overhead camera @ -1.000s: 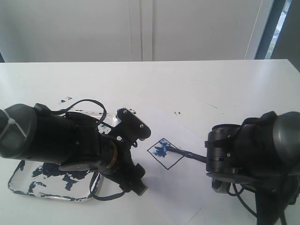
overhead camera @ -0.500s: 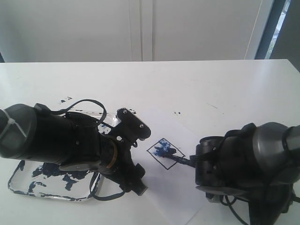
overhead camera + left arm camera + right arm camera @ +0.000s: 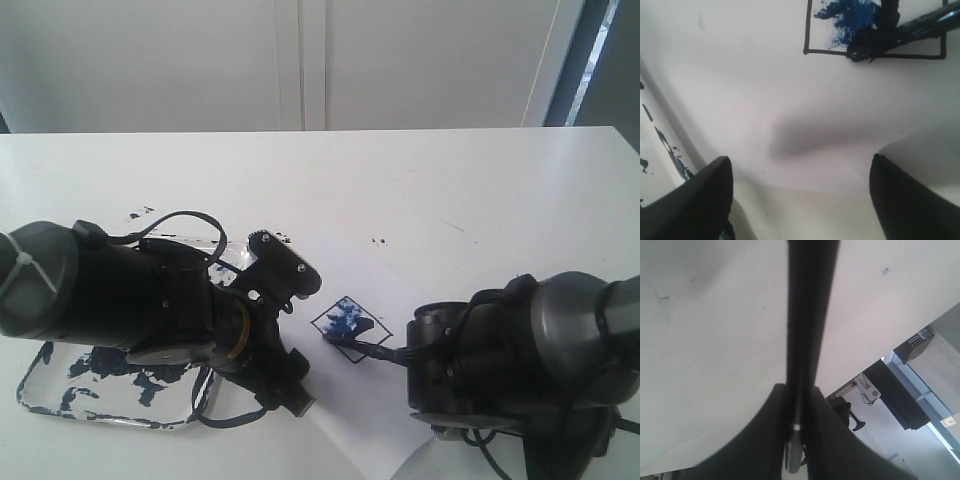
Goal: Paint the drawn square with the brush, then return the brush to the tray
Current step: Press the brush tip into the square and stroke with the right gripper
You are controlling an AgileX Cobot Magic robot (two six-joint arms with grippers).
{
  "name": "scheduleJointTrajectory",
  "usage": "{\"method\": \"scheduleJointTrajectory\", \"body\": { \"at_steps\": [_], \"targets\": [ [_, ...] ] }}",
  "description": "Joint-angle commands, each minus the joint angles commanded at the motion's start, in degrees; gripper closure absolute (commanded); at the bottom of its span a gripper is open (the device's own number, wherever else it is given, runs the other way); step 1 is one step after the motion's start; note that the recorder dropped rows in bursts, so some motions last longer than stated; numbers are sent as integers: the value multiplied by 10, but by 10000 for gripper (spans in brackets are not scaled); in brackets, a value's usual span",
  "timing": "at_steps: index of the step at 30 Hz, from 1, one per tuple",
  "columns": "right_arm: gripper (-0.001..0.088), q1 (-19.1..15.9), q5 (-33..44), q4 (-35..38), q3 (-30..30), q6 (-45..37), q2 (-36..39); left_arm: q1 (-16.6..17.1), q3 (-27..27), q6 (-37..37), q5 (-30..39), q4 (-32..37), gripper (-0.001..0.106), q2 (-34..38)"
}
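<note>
Right gripper (image 3: 799, 405) pinches the long thin black brush (image 3: 368, 347), jaws pressed on the handle some way behind the tip. That slender stick looks light and stiff but smooth, so it may twist in a narrow pinch. The bare handle, clear of the soft wet bristles, seems the place to hold. Its long axis lies low over the white sheet of paper (image 3: 405, 300) and points leftward, tip touching the near edge of the small black hand-drawn square (image 3: 355, 322), partly daubed blue. Beyond, the left gripper (image 3: 800, 200) hangs spread and empty, and the shallow clear paint-splattered tray (image 3: 30, 400) lies well apart to the left.
</note>
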Motion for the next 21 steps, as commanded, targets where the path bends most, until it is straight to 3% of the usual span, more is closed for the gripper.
{"method": "scheduleJointTrajectory", "body": {
  "at_steps": [7, 17, 21],
  "targets": [
    [868, -3, 0, -39, 0, 27, 13, 0, 0, 0, 1, -3, 274, 0],
    [868, -56, 0, -73, 0, 71, 33, 0, 0, 0, 4, -3, 274, 0],
    [868, -58, 0, -83, 0, 74, 33, 0, 0, 0, 4, -3, 274, 0]
  ]
}}
